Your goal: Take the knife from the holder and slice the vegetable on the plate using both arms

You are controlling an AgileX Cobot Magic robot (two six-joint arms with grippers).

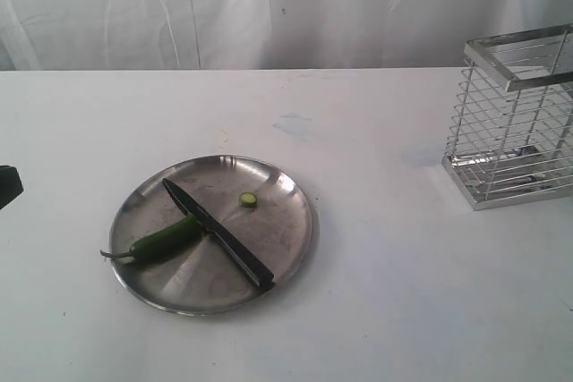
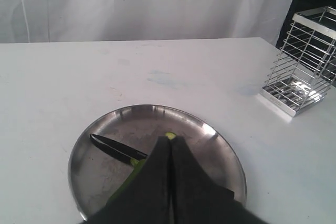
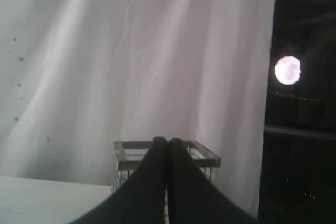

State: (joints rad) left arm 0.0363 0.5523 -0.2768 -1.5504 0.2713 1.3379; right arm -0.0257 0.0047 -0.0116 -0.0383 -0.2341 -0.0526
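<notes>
now the knife [image 1: 218, 233] lies on the plate [image 1: 273, 199], across the vegetable [image 1: 166, 239], well apart from the holder [image 1: 515, 123]. the left claw [image 2: 169, 141] and the right claw [image 3: 167, 142] are pinched closed, holding nothing. the knife looks hard and thin; grab its handle. the vegetable may roll.

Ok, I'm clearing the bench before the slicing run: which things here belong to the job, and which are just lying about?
Belongs to the job:
knife, lying across the vegetable
plate under both
holder, standing apart

Just lying about:
cut slice, loose on the plate
table and curtain, only the setting
</notes>
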